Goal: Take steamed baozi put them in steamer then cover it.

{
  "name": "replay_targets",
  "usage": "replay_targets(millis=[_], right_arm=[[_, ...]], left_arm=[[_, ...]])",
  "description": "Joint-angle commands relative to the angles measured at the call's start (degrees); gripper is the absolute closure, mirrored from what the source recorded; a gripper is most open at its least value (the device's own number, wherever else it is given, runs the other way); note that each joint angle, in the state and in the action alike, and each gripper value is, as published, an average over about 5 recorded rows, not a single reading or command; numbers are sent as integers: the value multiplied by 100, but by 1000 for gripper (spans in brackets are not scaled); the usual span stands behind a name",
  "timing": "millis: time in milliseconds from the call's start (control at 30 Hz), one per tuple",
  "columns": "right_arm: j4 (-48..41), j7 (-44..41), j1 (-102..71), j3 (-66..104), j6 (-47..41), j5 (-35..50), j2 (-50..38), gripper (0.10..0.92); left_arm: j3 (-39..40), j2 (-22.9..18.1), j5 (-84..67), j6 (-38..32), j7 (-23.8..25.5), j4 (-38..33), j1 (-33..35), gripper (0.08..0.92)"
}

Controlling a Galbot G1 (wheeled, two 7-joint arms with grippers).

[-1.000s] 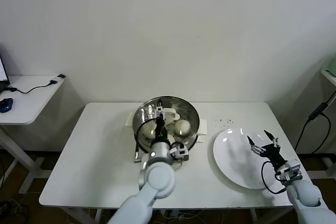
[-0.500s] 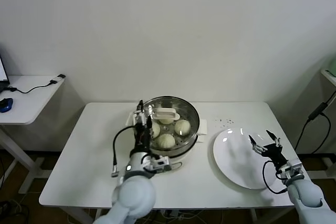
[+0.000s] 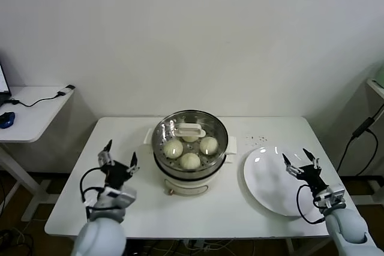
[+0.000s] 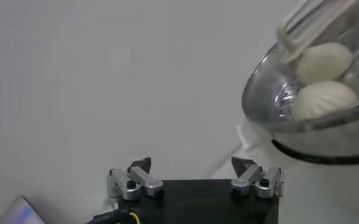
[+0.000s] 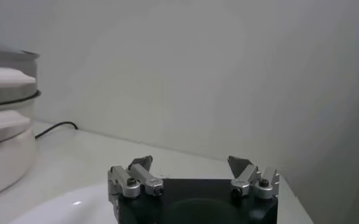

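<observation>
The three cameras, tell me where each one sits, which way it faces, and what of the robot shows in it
Head view: high on the robot, looking forward and down at the white table; both arms show, left gripper and right gripper open.
Left wrist view: behind the left gripper, facing the covered steamer with baozi inside.
Right wrist view: behind the right gripper, above the white plate.
All three show the steamer.
</observation>
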Motion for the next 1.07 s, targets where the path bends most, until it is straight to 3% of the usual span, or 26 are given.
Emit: replay_targets(millis=[33, 233, 1067], right_arm=[[606, 57, -368, 94, -119, -35, 187, 203], [722, 1, -549, 148, -167, -68, 243, 203], [914, -125, -861, 264, -141, 140, 448, 203]], left_arm=[[-2412, -762, -4238, -3824, 179, 474, 1378, 177], [-2547, -1081, -4289, -4100, 366, 690, 1468, 177], [-2374, -1265, -3535, -4038, 541, 639, 1679, 177]])
